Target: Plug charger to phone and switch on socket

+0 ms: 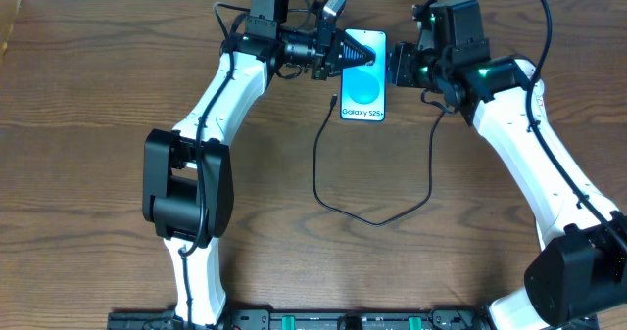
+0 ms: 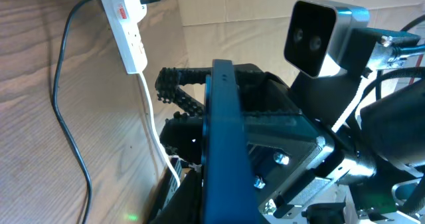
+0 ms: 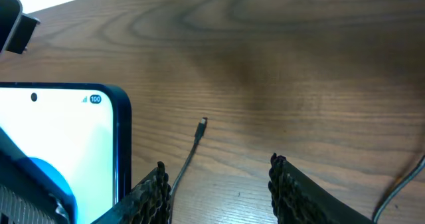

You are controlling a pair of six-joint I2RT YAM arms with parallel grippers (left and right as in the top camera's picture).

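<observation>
The phone [image 1: 363, 79] is held up above the back middle of the table, its blue screen up. My left gripper [image 1: 343, 54] is shut on the phone's upper left edge; in the left wrist view the phone [image 2: 222, 137] runs edge-on between the jaws [image 2: 229, 191]. My right gripper [image 1: 396, 68] is open and empty beside the phone's right edge. The charger's black cable [image 1: 319, 178] loops toward the front. Its connector tip [image 3: 203, 122] lies free on the wood, ahead of the right fingers [image 3: 218, 181] and beside the phone [image 3: 66, 144]. The socket [image 2: 129, 31], with a red switch, shows in the left wrist view.
The socket's white cord [image 2: 151, 117] trails from it toward the left gripper. The black cable [image 2: 63, 117] curves over the wood beside it. The right arm's camera housing [image 2: 319, 28] sits to the right of the phone. Bare brown table [image 1: 98, 95] lies to the left and front.
</observation>
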